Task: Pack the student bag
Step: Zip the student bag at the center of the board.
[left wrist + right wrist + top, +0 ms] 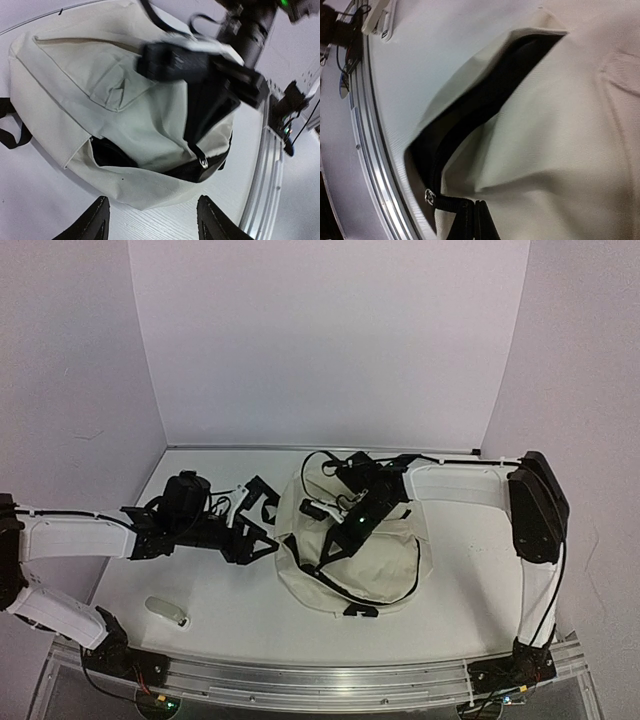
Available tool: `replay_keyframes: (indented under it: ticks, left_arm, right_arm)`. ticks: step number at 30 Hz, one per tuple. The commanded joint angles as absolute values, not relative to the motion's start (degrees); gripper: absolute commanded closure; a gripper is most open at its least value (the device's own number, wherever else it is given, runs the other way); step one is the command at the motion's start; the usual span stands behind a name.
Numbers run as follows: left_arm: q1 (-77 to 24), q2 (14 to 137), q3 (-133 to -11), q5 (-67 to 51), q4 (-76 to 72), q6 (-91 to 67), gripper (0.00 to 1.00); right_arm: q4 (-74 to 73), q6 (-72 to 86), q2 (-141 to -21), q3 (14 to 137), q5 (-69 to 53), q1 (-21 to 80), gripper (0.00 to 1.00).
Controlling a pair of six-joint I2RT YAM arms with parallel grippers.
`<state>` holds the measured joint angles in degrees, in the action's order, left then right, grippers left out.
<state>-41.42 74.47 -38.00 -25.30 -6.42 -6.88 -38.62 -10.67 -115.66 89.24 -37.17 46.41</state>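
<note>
The student bag (385, 565) lies in the middle of the table, cream fabric with black straps, its zipper partly undone and a dark opening (485, 100) showing. My right gripper (474, 222) is shut on the black zipper pull strap (447, 202) at the end of that opening; from above it (338, 543) hangs over the bag's left half. My left gripper (152, 217) is open just off the bag's edge (145, 192), with only bare table between its fingers. From above it (262, 522) sits beside the bag's left side.
A small clear bottle-like object (167, 612) lies near the front left of the table. An aluminium rail (300, 675) runs along the near edge. White walls close in the back and both sides. Loose black straps (10, 130) trail from the bag.
</note>
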Motion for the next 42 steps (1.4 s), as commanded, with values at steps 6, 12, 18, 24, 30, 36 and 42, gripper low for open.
replay_keyframes:
  ticks: [6,12,18,24,30,36,42]
  left_arm:
    - [-48.74,83.17,-46.15,-20.03,-3.15,3.19,0.44]
    - [-49.41,84.48,-49.41,-21.24,-2.11,-0.44,0.43]
    - [-49.41,86.23,-53.3,-22.22,1.25,-5.16,0.41]
    - [-51.31,88.63,-56.64,-23.1,5.91,-8.08,0.35]
    - [-53.95,94.21,-63.38,-20.02,13.71,-11.49,0.32]
    - [-55.86,100.98,-70.35,-13.35,21.63,-14.42,0.41]
    - [-56.34,102.19,-71.87,-11.87,22.89,-16.16,0.69]
  right_arm:
    - [-36.93,-5.94,-120.21,91.5,-37.14,45.48,1.0]
    - [-35.67,-5.57,-113.34,91.14,-42.84,45.48,0.81]
    - [-35.4,-5.97,-106.36,89.32,-39.65,45.11,0.46]
    - [-35.51,-6.7,-100.28,84.33,-37.99,43.14,0.38]
    - [-35.51,-7.15,-96.1,78.88,-35.02,42.42,0.39]
    - [-35.41,-7.02,-93.57,75.78,-34.61,40.9,0.41]
    - [-35.15,-8.58,-91.82,73.59,-33.95,40.81,0.44]
